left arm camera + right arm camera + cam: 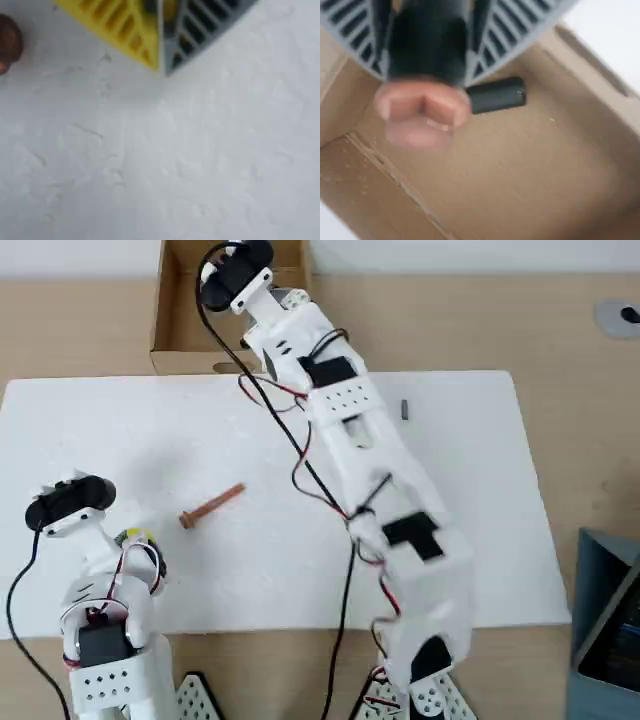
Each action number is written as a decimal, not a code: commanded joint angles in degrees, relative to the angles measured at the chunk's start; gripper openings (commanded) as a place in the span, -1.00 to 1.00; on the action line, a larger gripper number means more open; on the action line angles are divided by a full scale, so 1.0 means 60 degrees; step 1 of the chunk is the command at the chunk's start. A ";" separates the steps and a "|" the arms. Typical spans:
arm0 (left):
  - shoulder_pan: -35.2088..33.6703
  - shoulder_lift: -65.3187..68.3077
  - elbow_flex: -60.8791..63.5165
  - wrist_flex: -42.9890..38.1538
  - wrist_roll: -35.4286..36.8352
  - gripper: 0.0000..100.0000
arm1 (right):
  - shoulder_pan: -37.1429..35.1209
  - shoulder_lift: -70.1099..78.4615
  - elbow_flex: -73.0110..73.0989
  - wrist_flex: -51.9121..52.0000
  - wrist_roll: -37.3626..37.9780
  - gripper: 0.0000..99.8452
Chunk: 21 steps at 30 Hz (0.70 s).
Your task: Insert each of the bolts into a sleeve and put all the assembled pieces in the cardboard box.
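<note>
Over the cardboard box [180, 320], the right arm [350, 440] stretches long, jaws clamped on a sleeved bolt [422, 110]; the left arm [100, 580] crouches low, jaws together.

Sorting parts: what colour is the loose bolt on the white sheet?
The bolt is reddish brown; high view.

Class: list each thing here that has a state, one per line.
cardboard box: open-topped
right gripper: shut on held piece
held piece: bolt inside sleeve, above cardboard box
boxed sleeve: lying flat
loose bolt: lying bare on sheet
loose sleeve: lying on sheet
left gripper: shut, empty
</note>
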State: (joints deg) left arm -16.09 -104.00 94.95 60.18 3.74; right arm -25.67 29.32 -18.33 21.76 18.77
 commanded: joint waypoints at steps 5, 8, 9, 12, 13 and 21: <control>-0.0073 -0.0095 -0.0059 -0.0161 0.0029 -0.99 | 0.0212 0.2879 -0.4271 0.0000 0.1319 -0.98; -0.0073 -0.0095 -0.0059 -0.0161 0.0015 -0.99 | 0.0183 0.3729 -0.5516 0.0718 0.1744 -0.98; -0.0073 -0.0095 -0.0059 -0.0161 0.0015 -0.99 | 0.0183 0.3993 -0.5912 0.0938 0.1817 -0.98; -0.0059 -0.0095 -0.0059 -0.0161 0.0000 -0.99 | 0.0198 0.4652 -0.7011 0.1700 0.1861 -0.97; -0.0059 -0.0095 -0.0059 -0.0161 0.0000 -0.99 | 0.0227 0.4842 -0.7348 0.1993 0.1861 -0.97; -0.0059 -0.0095 -0.0073 -0.0161 0.0000 -0.99 | 0.0242 0.5941 -0.9311 0.3473 0.1861 -0.74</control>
State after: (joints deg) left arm -16.09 -104.00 94.95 60.18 3.74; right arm -25.14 65.36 -67.12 41.10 29.41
